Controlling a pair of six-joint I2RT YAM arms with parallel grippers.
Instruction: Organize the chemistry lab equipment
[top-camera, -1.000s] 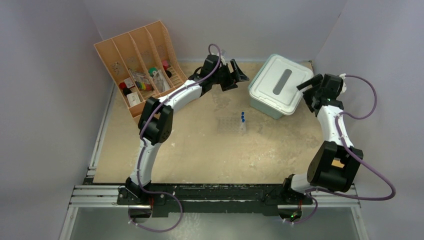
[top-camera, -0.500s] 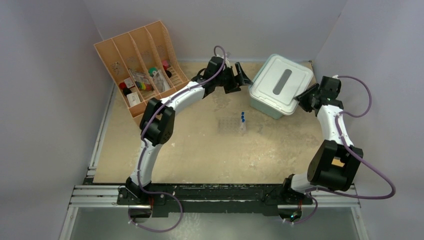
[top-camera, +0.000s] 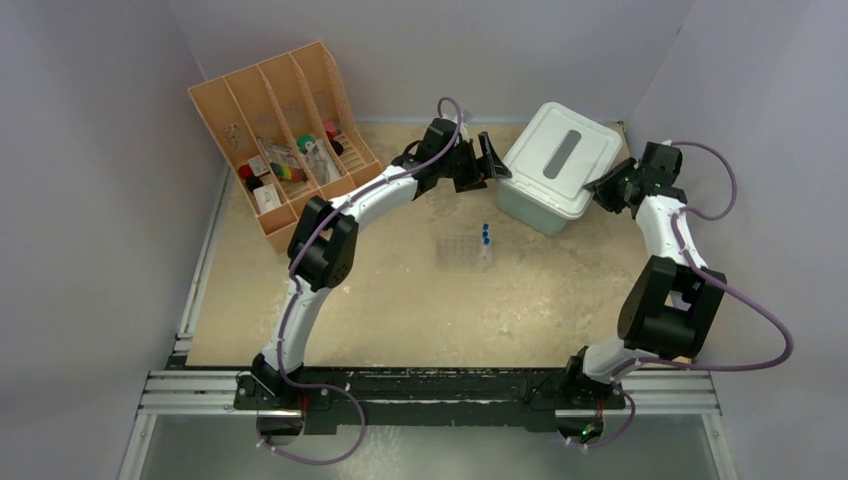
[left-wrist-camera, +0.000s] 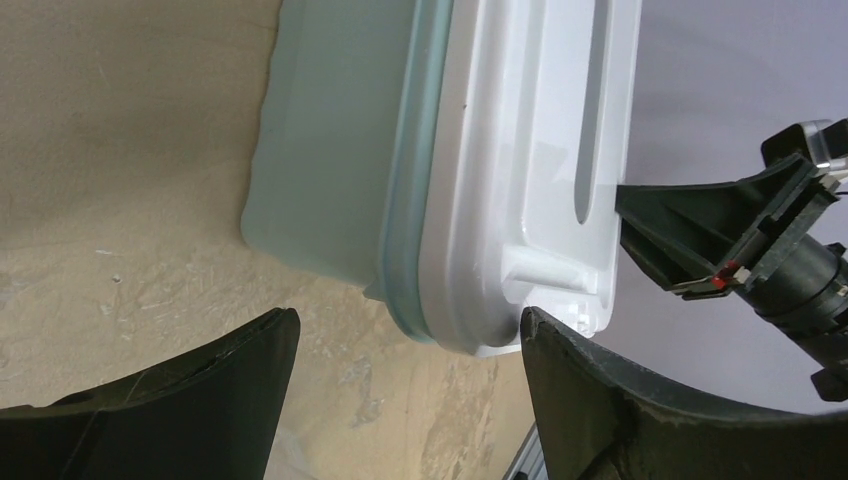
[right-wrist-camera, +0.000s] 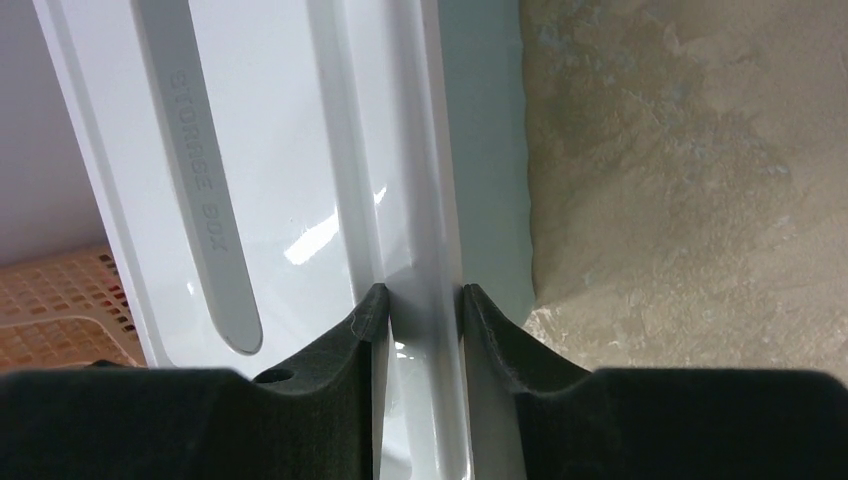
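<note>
The clear tube rack (top-camera: 455, 248) stands mid-table with blue-capped thin tubes (top-camera: 485, 236) at its right end, far from both grippers. A pale green storage box (top-camera: 522, 208) at the back right carries a white lid (top-camera: 560, 158) with a dark handle slot. My right gripper (top-camera: 603, 189) (right-wrist-camera: 425, 296) is shut on the lid's right rim (right-wrist-camera: 430, 200). Beside the box's left corner (left-wrist-camera: 400, 300), my left gripper (top-camera: 488, 160) (left-wrist-camera: 408, 318) is open, with the corner just beyond its fingertips. The other lab items are not visible loose on the table.
The peach slotted organizer (top-camera: 285, 125) leans at the back left with small items in its slots. Walls close in the table at the back and on both sides. A metal rail (top-camera: 430, 390) runs along the near edge by the arm bases.
My right gripper has closed on the lid's rim, and the lid still sits in place on the box. The left gripper has moved right toward the box's left corner, still open.
</note>
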